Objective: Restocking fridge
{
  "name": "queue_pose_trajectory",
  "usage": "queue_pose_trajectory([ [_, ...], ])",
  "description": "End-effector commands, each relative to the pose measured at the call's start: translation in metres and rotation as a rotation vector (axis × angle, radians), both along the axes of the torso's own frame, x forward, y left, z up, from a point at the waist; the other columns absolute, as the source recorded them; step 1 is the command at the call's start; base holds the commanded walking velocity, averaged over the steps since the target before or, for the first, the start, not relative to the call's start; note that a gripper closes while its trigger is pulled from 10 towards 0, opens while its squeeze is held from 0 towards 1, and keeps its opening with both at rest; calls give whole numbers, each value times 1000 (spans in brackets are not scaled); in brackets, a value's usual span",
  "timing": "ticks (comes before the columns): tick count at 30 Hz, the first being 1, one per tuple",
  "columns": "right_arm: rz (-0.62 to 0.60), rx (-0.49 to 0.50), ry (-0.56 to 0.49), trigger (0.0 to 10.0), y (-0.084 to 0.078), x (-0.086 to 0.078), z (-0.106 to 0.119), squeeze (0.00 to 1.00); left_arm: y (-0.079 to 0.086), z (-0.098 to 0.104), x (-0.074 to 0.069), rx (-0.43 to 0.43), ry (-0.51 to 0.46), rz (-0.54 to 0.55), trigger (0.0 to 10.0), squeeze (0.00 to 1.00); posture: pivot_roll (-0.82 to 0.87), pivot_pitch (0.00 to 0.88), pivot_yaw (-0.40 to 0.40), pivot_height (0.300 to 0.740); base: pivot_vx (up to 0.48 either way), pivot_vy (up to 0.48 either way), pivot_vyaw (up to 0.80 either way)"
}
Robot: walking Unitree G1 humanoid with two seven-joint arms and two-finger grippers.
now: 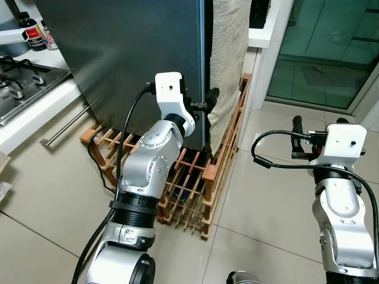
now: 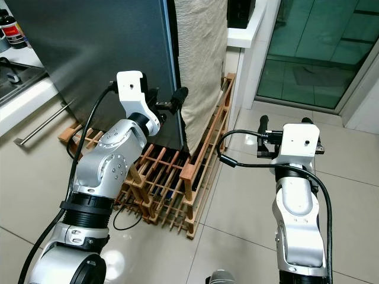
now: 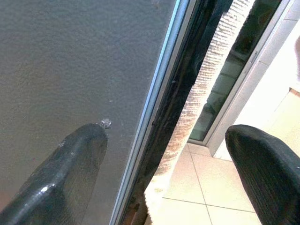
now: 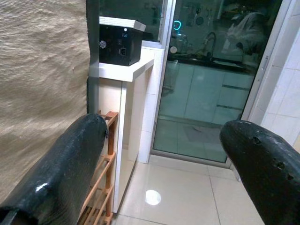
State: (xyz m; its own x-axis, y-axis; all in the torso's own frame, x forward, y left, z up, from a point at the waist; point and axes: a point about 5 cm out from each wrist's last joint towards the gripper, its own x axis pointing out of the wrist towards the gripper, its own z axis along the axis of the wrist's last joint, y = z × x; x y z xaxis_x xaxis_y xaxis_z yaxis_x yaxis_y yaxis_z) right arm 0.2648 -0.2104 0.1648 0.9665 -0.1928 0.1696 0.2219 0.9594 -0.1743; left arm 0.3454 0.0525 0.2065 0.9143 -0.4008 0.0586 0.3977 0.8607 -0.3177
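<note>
Dark grey fridge point(image 1: 130, 65) stands shut above a wooden rack point(image 1: 195, 189) on the floor tiles; what sits in the rack's slots is hard to make out (dark shapes only). Spread apart, the left gripper point(image 1: 204, 106) straddles the fridge door's right edge, grasping nothing. Beside that edge hangs a beige cloth point(image 1: 228, 59). Further right, the right gripper point(image 2: 283, 125) hovers released over the tiles, facing a glass door point(image 1: 325, 47).
</note>
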Motion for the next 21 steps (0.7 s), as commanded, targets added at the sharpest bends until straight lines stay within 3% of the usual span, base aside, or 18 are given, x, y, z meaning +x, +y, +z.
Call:
queue_pose_trajectory([
  [1,7,-1,-26,10000,2,3,5,192,-6,5,0,-9,-10,-29,10000,0,-196,26,66,740,0,0,0],
  [14,-14,103,-18,10000,-3,4,2,196,-23,10,3,-37,-8,-94,10000,0,-203,26,68,740,0,0,0],
  [21,-11,111,-19,10000,-2,4,2,196,-33,19,5,-134,16,-136,10000,0,-207,29,72,740,0,0,0],
])
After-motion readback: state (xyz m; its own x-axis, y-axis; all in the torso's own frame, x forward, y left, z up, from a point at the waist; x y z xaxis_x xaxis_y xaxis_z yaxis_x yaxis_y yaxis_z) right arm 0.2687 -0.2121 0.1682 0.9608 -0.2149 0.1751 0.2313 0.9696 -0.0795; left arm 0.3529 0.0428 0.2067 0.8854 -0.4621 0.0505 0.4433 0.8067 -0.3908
